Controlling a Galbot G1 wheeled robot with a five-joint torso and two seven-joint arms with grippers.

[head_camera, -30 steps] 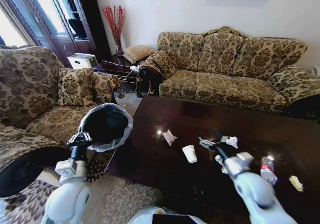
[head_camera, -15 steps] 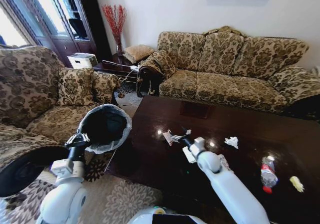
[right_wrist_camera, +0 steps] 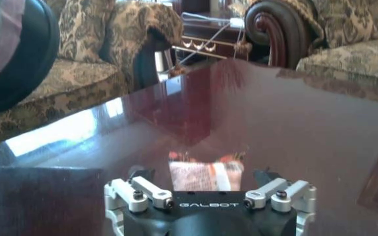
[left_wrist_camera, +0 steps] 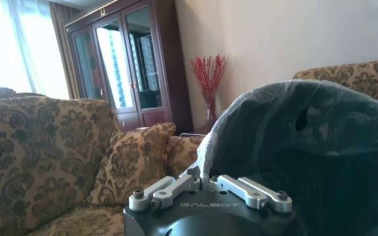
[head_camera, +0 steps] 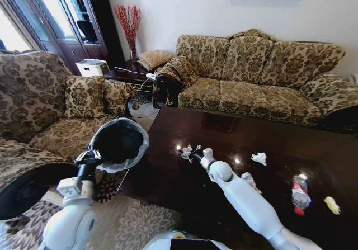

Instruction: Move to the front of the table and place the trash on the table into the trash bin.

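The trash bin (head_camera: 118, 144), black inside with a pale liner (left_wrist_camera: 320, 147), hangs beside the table's (head_camera: 168, 188) left edge, my left gripper (head_camera: 89, 159) shut on its rim. My right gripper (head_camera: 189, 154) reaches over the glossy dark table to a white wrapper (head_camera: 186, 149). In the right wrist view the wrapper (right_wrist_camera: 205, 178) lies flat on the wood between the fingers of the open right gripper (right_wrist_camera: 204, 171). Crumpled white papers (head_camera: 259, 158) (head_camera: 249, 180), a clear bottle with a red label (head_camera: 299, 193) and a yellow scrap (head_camera: 332, 205) lie farther right.
A patterned armchair (head_camera: 39, 110) stands close behind the bin on the left, and a long sofa (head_camera: 257, 76) runs along the table's far side. A small side table (head_camera: 131, 74) with a white box (head_camera: 91, 66) sits in the corner. Patterned rug (head_camera: 128, 222) lies below.
My right arm has swung left across the table, from the crumpled papers to the wrapper, and now covers the spot where the white cup stood. The left arm and bin barely moved.
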